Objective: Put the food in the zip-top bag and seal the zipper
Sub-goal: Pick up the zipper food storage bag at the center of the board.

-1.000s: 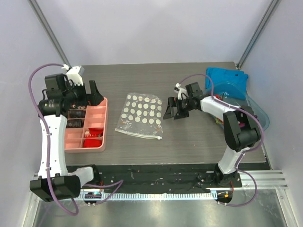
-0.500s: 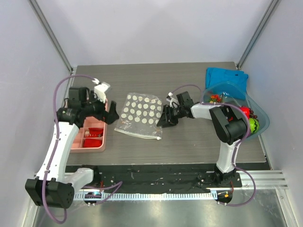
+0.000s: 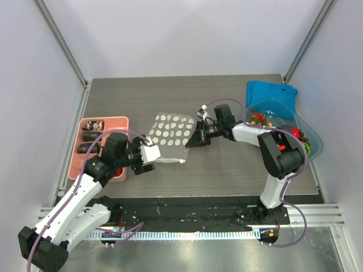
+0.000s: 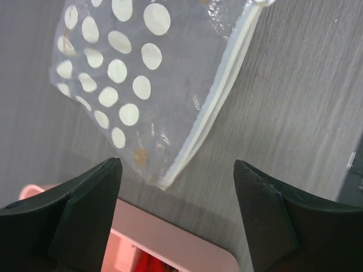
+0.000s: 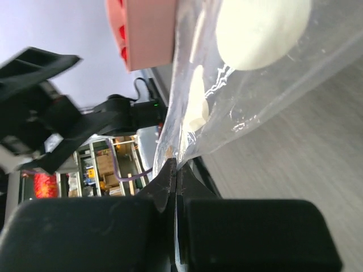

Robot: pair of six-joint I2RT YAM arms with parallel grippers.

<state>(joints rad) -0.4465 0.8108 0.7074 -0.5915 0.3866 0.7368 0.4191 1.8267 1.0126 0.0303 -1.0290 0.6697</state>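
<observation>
The clear zip-top bag (image 3: 167, 135) with white dots lies mid-table. Its right edge is lifted, pinched in my right gripper (image 3: 195, 137), which is shut on the film (image 5: 176, 167). My left gripper (image 3: 148, 154) hovers open over the bag's near-left corner (image 4: 164, 181), fingers (image 4: 110, 175) either side of it, not touching. The whitish zipper (image 4: 218, 96) runs along the bag's near edge (image 3: 170, 161). Food sits in the blue-tinted tub (image 3: 309, 136): red and orange pieces (image 3: 260, 119), dark grapes (image 3: 302, 137). Dark pieces (image 3: 91, 136) lie in the pink tray.
The pink compartment tray (image 3: 122, 122) stands at the left, just behind my left gripper, and shows in the left wrist view (image 4: 187, 243). A blue cloth (image 3: 271, 90) lies behind the tub at the back right.
My left arm swung from above the tray down to the bag's near-left corner. My right gripper slid in, shut on the bag's right edge and raised it.
</observation>
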